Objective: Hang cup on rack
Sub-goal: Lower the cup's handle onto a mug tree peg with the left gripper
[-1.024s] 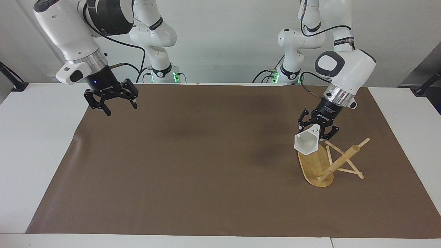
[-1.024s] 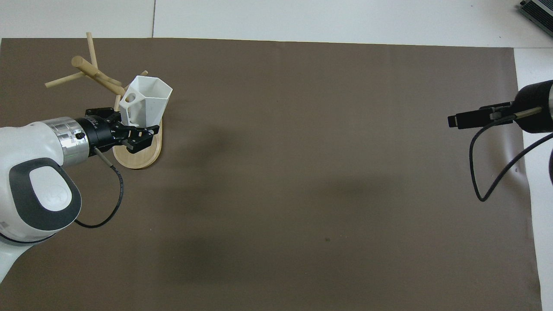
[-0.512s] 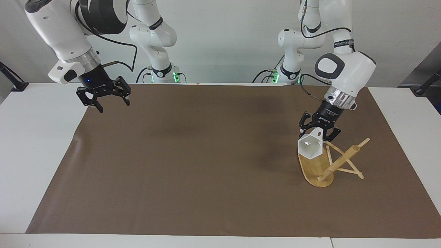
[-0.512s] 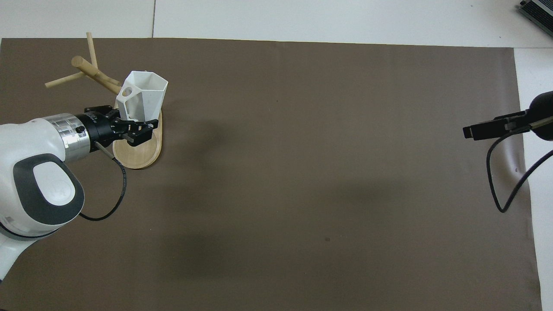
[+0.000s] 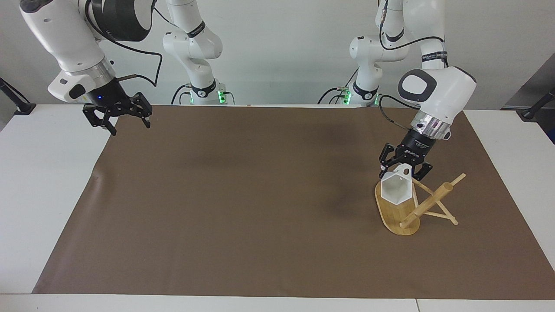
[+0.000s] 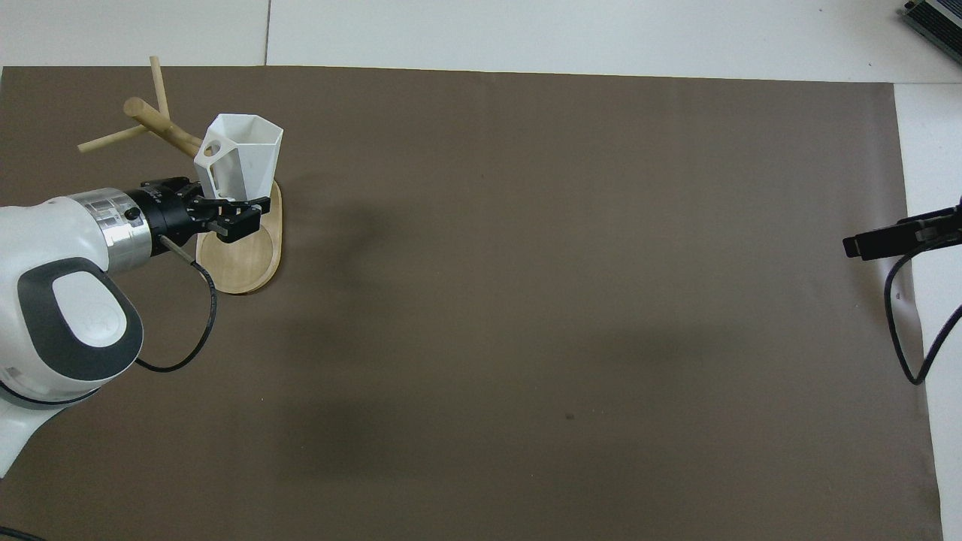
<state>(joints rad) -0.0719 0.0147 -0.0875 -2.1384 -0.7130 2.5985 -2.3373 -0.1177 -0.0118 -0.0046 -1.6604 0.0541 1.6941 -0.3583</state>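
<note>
The white faceted cup hangs tilted over the oval base of the bamboo rack, its mouth turned away from the robots. My left gripper is shut on the cup near its handle, whose round hole faces the rack's post. Thin pegs cross the post just beside the cup. My right gripper hangs open and holds nothing, over the mat's edge at the right arm's end of the table.
A brown mat covers most of the white table. The rack stands at the left arm's end of the mat. A dark device corner shows at the table's edge farthest from the robots.
The left gripper has carried the cup closer to the rack's post and turned it. The right arm has drawn back toward its own end of the table, still open.
</note>
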